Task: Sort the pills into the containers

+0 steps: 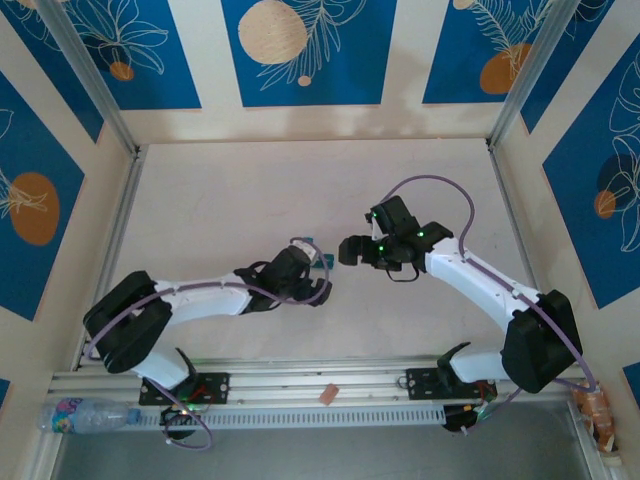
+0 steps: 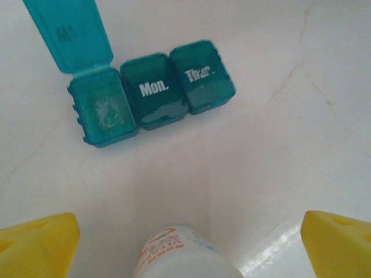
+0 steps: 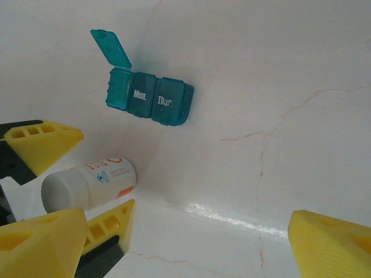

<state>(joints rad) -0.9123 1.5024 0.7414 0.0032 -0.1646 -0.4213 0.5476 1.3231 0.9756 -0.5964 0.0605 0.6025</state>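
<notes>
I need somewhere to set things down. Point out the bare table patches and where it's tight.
Bare: the table beyond the Thur. end of the containers, and the stretch ahead of the open right claw. Tight: the open left claw straddles the upright white bottle, leaving just a narrow strip between bottle and containers.

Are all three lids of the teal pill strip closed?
No: on the teal strip the end lid stands open; the Mon. lid and Thur. lid are shut.

One teal pill organizer [image 2: 153,95] has three joined compartments [image 2: 203,78], one open and two shut. There is one white pill bottle [image 3: 87,185] and one clear water bottle [image 1: 85,413].
</notes>
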